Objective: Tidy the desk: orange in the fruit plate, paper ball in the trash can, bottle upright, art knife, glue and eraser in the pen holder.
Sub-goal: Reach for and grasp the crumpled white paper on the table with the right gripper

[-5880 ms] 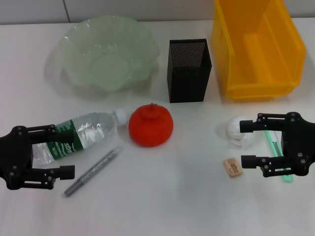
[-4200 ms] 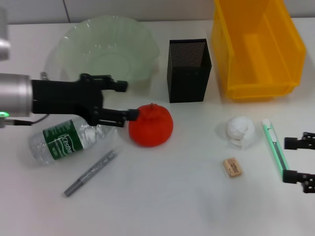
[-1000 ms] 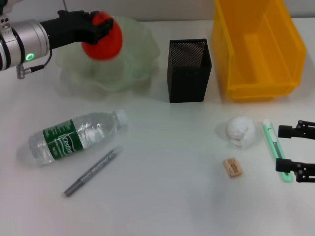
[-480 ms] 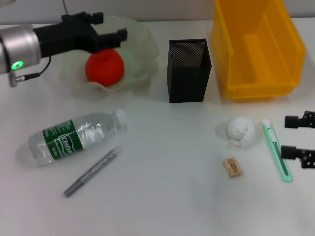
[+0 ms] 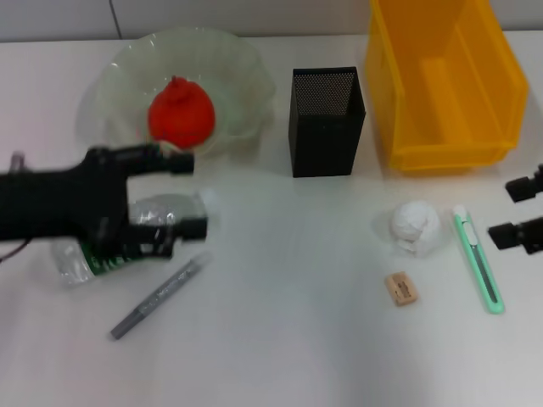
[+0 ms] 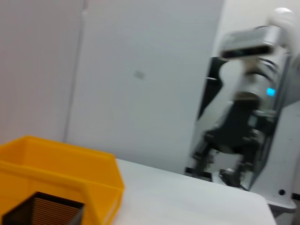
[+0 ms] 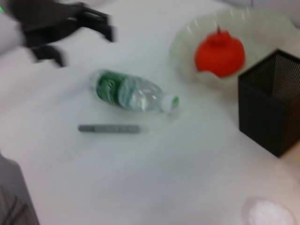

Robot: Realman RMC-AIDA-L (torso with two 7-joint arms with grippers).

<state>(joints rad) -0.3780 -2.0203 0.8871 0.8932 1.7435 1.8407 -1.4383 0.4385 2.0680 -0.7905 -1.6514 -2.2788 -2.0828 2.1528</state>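
Orange (image 5: 181,113) in fruit plate (image 5: 242,76), L end effector (image 5: 188,195) wide over lying bottle (image 5: 157,222), R end effector (image 5: 515,212) wide, idle.

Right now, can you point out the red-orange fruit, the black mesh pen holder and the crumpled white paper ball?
Red-orange fruit (image 5: 180,114): head view, middle of its skin.
Black mesh pen holder (image 5: 327,140): head view, front wall.
Crumpled white paper ball (image 5: 415,224): head view, its centre.

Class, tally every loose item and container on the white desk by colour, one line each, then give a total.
Orange or yellow: 2 (orange fruit, yellow plastic bin)
Green: 2 (pale green plate, green art knife)
Black: 1 (mesh pen holder)
White: 1 (paper ball)
Clear: 1 (plastic bottle)
Grey: 1 (glue pen)
Tan: 1 (eraser)
Total: 9
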